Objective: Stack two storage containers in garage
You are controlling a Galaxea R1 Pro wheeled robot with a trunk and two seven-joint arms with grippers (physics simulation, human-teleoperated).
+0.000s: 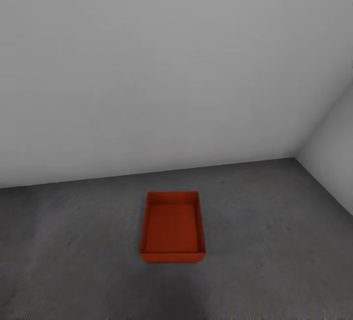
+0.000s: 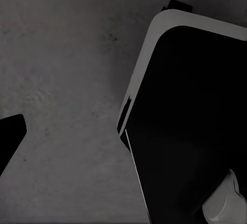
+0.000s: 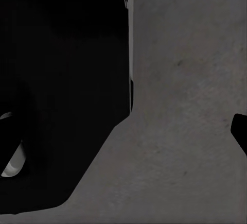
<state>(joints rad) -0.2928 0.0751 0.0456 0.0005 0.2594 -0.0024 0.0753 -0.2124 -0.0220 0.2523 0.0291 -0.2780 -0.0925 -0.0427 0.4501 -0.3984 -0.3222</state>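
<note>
One red-orange storage container (image 1: 171,228) sits upright and empty on the dark grey concrete floor (image 1: 274,241) of the garage, a short way in front of the white wall. Nothing is stacked on it or lying in it. In the left wrist view, one dark fingertip (image 2: 10,137) of my left gripper shows at the picture's edge over bare floor. In the right wrist view, a dark fingertip (image 3: 241,130) of my right gripper shows the same way. Both fingertips stand far out to the side with nothing held.
A plain white-grey wall (image 1: 147,65) closes the back, and a second wall (image 1: 333,153) meets it at the far right corner. My own black, white-rimmed base (image 2: 190,126) (image 3: 62,80) shows under both wrists. Concrete floor surrounds the container.
</note>
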